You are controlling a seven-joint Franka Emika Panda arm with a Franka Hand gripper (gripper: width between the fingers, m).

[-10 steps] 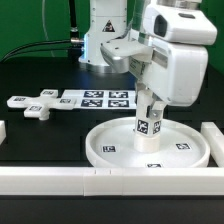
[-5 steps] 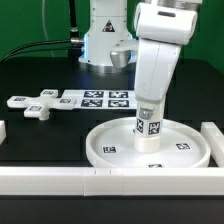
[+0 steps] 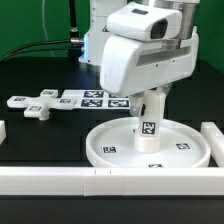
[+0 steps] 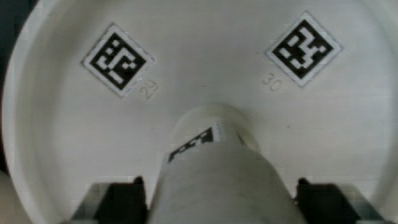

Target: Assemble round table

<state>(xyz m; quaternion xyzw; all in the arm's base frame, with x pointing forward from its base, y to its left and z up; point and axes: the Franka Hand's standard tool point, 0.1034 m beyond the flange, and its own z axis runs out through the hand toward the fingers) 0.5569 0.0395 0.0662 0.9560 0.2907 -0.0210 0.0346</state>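
The large round rimmed disc [image 3: 104, 152] lies flat near the table's front. The short cylindrical leg [image 3: 149, 128] stands upright on its central hub. My gripper [image 3: 151, 104] comes down from above and is shut on the leg's upper part, its hand hiding the leg's top. In the wrist view the leg [image 4: 217, 160] runs between my two dark fingers [image 4: 125, 198], which press on both its sides, with the gripper [image 4: 219, 202] over the tagged disc [image 4: 196, 40]. The small cross-shaped foot [image 3: 38, 108] lies on the table at the exterior view's left.
The marker board [image 3: 100, 99] lies behind the disc. A long white bar [image 3: 60, 180] runs along the front edge and another [image 3: 214, 136] stands at the exterior view's right. The robot base [image 3: 100, 45] stands at the back.
The hand has turned about the upright leg, its body swinging toward the exterior view's left. The leg and disc stay in place.
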